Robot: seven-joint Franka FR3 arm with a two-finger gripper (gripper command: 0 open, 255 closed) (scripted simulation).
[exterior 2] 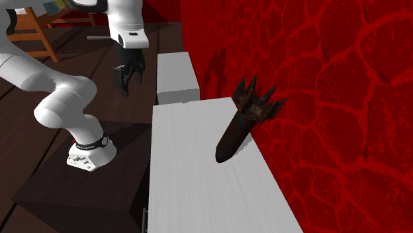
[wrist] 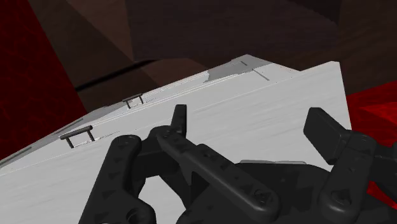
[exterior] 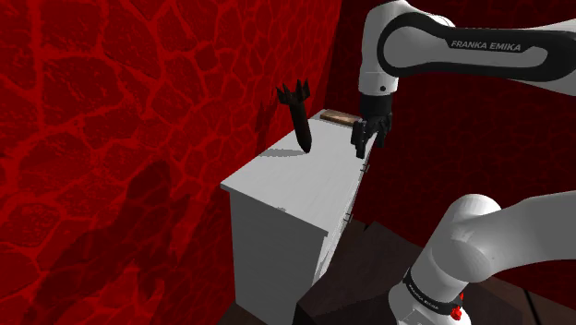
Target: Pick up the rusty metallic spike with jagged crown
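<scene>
The spike (exterior: pixel 298 120) is dark and rusty with a jagged crown on top. It stands tip-down on the white cabinet (exterior: pixel 277 180), leaning against the red wall; in the second exterior view the spike (exterior 2: pixel 241 124) tilts toward the wall's side of the cabinet top (exterior 2: pixel 192 172). My gripper (exterior: pixel 365 140) hangs open above the cabinet's front edge, well to the right of the spike in the shoulder view, with nothing between its fingers. In the second exterior view the gripper (exterior 2: pixel 127 74) is far from the spike. In the wrist view the gripper (wrist: pixel 251 127) looks down on the cabinet top (wrist: pixel 267 108).
The red cracked-pattern wall (exterior: pixel 138 92) runs behind the cabinet. A flat brown object (exterior: pixel 338 117) lies at the cabinet's far end. Drawer handles (wrist: pixel 77 135) line the cabinet front. A white block (exterior 2: pixel 176 76) stands beyond the cabinet, and a wooden chair (exterior 2: pixel 30 33) stands farther off.
</scene>
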